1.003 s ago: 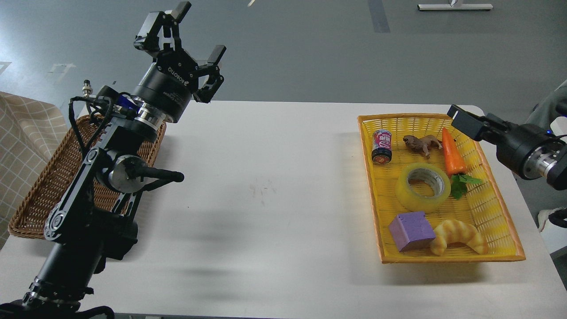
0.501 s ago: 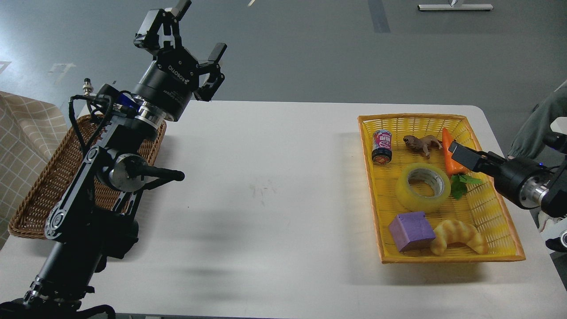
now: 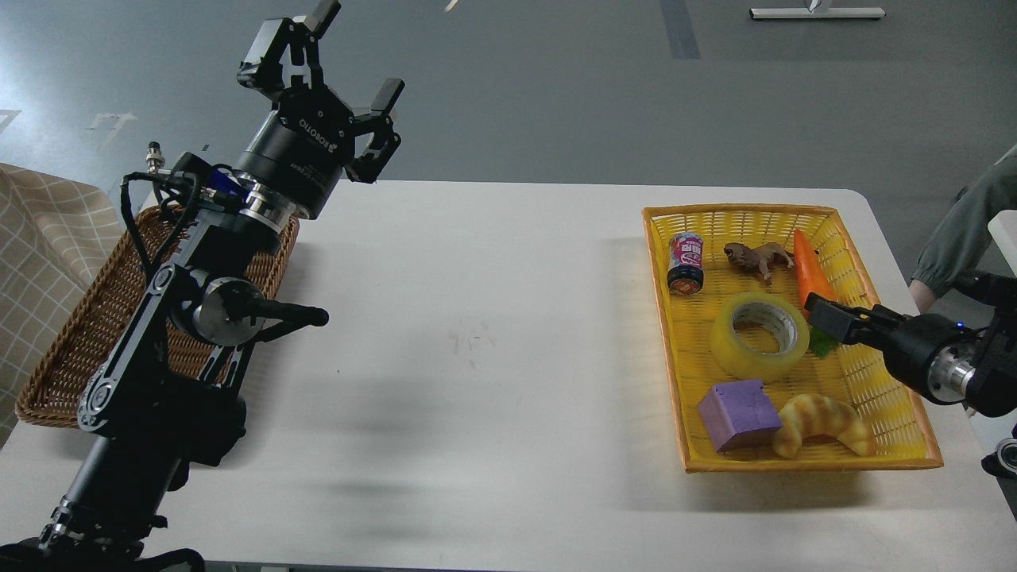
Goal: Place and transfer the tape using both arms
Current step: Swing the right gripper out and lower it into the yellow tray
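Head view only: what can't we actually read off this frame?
- Right gripper: seen from the side and dark beside the tape; open or shut, and contact, cannot be told.
- Brown basket: the left arm covers much of its inside.
- Carrot: leafy end hidden behind the right gripper.
- Can: label print too small to read.
- Right arm: cut off by the right edge.

Right tool (image 3: 826,316) seen from the side, fingers indistinguishable; it hides the carrot's leaves (image 3: 818,343); right arm cut off.
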Tool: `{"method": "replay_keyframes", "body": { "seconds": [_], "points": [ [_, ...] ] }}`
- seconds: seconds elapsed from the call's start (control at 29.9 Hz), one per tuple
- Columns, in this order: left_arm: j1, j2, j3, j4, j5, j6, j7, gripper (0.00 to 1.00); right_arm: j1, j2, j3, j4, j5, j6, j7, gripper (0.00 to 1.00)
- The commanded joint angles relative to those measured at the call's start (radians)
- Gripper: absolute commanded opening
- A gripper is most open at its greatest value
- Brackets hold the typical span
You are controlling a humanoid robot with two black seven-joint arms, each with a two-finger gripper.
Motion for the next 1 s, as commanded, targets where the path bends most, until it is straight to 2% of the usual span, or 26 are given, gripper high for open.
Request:
{"method": "replay_keyframes", "body": {
  "seconds": [0.0, 0.47, 0.97],
  "points": [
    [0.000, -0.001, 0.000, 0.001, 0.000, 0.000, 0.000, 0.98, 0.002, 0.002, -0.029, -0.010, -0.002, 0.000, 0.003, 0.90],
    [0.000, 0.000, -0.002, 0.007, -0.006, -0.001, -0.001, 0.98, 0.122, 0.038, -0.151, -0.104, -0.006, -0.002, 0.006, 0.79],
    [0.000, 0.002, -0.012, 0.013, -0.017, -0.009, -0.001, 0.98, 0.166, 0.068, -0.208, -0.142, -0.077, -0.002, 0.027, 0.74]
  ]
}}
